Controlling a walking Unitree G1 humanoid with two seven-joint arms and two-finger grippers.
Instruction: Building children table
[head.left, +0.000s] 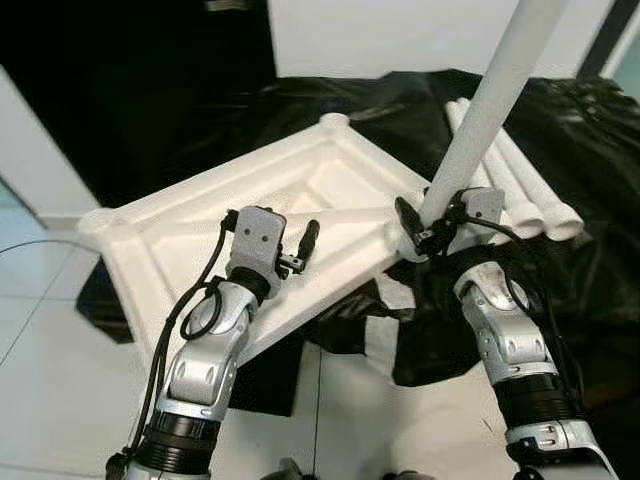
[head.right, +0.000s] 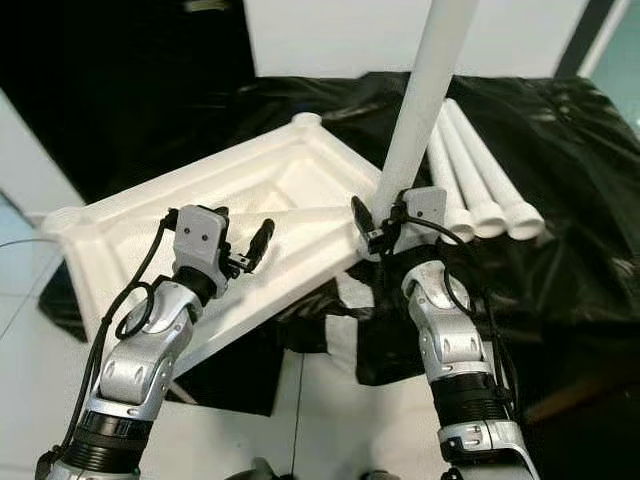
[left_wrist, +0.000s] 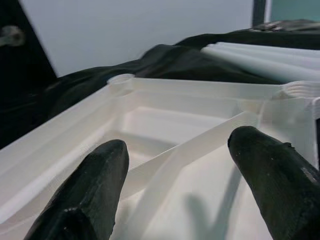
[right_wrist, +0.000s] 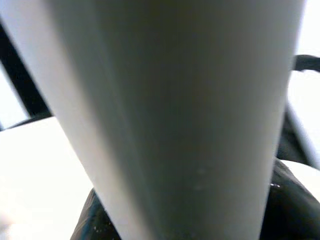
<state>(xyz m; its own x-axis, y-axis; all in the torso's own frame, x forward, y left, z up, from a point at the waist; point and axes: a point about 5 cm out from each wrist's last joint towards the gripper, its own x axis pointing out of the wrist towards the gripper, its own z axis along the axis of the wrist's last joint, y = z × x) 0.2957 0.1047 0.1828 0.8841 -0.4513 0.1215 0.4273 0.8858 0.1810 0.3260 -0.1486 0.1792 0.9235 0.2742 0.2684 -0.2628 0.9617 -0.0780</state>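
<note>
The white tabletop (head.left: 300, 215) is lying upside down, its ribbed underside facing up, partly on a black sheet (head.left: 560, 130) and partly jutting out over the pale floor (head.left: 50, 350). It is sitting skewed, one corner socket (head.left: 333, 122) pointing away from the robot and another (head.left: 95, 218) out to the robot's left.

The right claw (head.left: 432, 222) is gripping a white table leg (head.left: 490, 110) near its lower end, fingers closed around it. The leg's long axis is running steeply upward, leaning away and to the robot's right, with its upper end passing out of the picture. Its lower end is sitting at the tabletop's right corner; whether it is seated in the socket there cannot be told.

Three more legs (head.left: 520, 190) are lying side by side on the black sheet just beyond that corner, their long axes running away from the robot and their flared ends toward it.

The left claw (head.left: 300, 250) is hovering over the tabletop's underside, fingers spread apart and holding nothing.

The left wrist view is looking low across the underside between the two black fingers (left_wrist: 85, 200), showing a diagonal rib (left_wrist: 190, 150) and the threaded rim of a corner socket (left_wrist: 300, 89), details the head views are not resolving. The right wrist view is showing the held leg (right_wrist: 170, 115) close up, blurred.
</note>
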